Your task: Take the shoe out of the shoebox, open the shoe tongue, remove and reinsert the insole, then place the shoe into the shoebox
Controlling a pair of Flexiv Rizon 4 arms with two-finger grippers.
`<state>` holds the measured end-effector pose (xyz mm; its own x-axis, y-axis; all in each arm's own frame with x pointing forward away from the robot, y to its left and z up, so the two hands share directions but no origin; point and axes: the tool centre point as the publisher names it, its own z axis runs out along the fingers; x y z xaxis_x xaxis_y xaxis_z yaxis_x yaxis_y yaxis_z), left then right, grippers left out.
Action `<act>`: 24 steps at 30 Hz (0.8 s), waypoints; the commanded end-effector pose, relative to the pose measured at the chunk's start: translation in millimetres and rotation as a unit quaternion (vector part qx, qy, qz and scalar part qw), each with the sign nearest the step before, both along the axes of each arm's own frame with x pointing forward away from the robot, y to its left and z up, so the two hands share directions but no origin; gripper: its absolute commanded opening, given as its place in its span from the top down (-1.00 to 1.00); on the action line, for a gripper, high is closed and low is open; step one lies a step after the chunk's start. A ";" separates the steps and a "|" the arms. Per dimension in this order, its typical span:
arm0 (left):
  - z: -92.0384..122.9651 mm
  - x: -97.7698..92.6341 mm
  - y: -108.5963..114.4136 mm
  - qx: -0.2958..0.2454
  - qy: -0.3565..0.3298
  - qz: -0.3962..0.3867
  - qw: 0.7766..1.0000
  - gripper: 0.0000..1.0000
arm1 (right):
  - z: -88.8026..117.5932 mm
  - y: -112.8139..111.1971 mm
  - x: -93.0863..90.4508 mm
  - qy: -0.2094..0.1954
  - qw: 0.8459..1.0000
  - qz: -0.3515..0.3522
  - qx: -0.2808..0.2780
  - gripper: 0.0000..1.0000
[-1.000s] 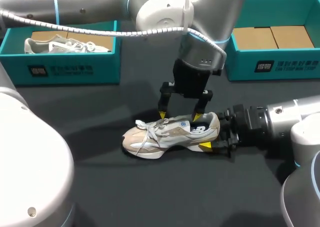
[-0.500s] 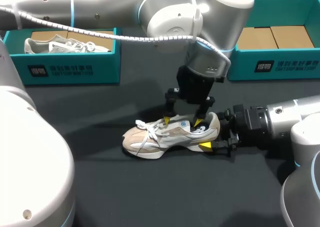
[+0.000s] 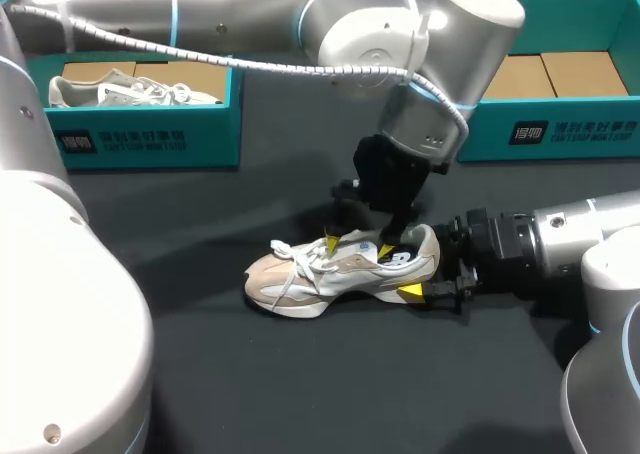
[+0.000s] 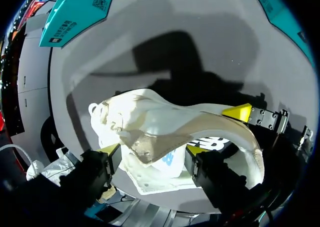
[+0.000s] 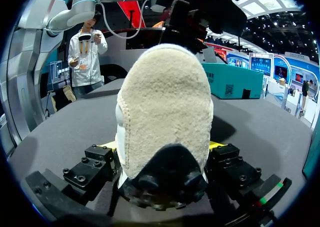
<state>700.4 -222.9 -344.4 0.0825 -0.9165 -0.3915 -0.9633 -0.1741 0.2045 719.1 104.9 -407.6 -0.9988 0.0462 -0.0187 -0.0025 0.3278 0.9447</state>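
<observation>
A beige and white sneaker (image 3: 330, 272) lies on the dark table, toe to the left. My right gripper (image 3: 428, 274) is shut on its heel, one finger on each side; in the right wrist view the suede heel (image 5: 165, 102) fills the gap in that gripper (image 5: 162, 148). My left gripper (image 3: 359, 246) hangs over the shoe's opening, open. In the left wrist view the gripper (image 4: 154, 149) straddles the tongue (image 4: 157, 142), with the sneaker (image 4: 145, 112) ahead of it. The insole shows through the opening.
A teal shoebox (image 3: 140, 139) at the back left holds a second sneaker (image 3: 130, 89). Another teal shoebox (image 3: 560, 124) at the back right holds brown cardboard inserts (image 3: 545, 74). Dark tabletop (image 3: 330, 384) lies in front of the shoe.
My left gripper has come down onto the shoe's opening and its fingers have drawn closer together. The right gripper and the shoe have not moved.
</observation>
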 end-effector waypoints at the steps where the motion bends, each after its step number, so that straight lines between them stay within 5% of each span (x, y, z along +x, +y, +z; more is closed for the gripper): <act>1: -0.9 -0.8 -3.5 0.019 0.007 0.012 1.000 -0.47 | 0.0 0.4 -0.7 0.000 1.000 -0.001 -0.001 1.00; 15: 6.7 -4.9 -8.9 0.023 0.032 -0.029 0.999 -0.42 | 0.0 0.4 -0.7 0.000 1.000 -0.001 -0.001 1.00; 24: 3.9 -1.6 -15.5 0.037 0.037 -0.033 0.998 -0.02 | 0.0 0.4 -0.7 0.000 1.000 -0.001 -0.001 1.00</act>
<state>695.3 -234.5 -339.6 -0.0045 -0.8920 -0.4520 -0.9574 -0.1266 0.2594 719.1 104.7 -407.9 -0.9988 0.0464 -0.0185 -0.0023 0.3282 0.9446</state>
